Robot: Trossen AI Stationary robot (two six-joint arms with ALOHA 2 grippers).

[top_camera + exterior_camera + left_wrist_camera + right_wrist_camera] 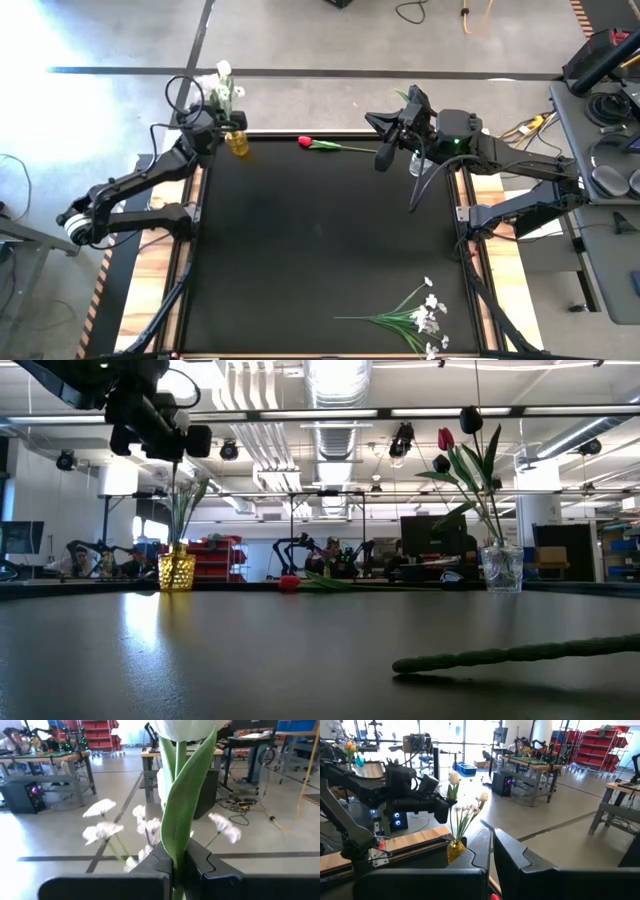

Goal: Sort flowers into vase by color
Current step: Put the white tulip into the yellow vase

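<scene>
Left gripper [225, 117] sits at the far-left corner of the black table [320, 260], right over the yellow vase [238, 143]. Its fingers [160, 865] are pinched on the green stem of a white tulip [187, 795]; the leaf runs up between them and the white head fills the upper edge of the left wrist view. White blossom sprigs [102, 831] show just behind that stem, already standing in the yellow vase (the right wrist view shows the same cluster [465, 812] rising out of it, with the left arm beside it).

Right gripper [385, 157] is at the far-right side of the table, near the clear vase [502, 568]. Its fingers [512, 857] are pressed together with nothing between them.

The clear vase holds red and dark tulips [460, 435] on long stems with leaves.

Flowers not yet in any vase:
- one red tulip [308, 143] lying on its side at the far edge, between the two vases, stem pointing toward the right arm
- a leafy spray of small white blossoms [415, 315] lying flat near the front-right corner, well apart from both grippers (the low view catches a green stem [520, 654] on the tabletop close to the camera)
</scene>
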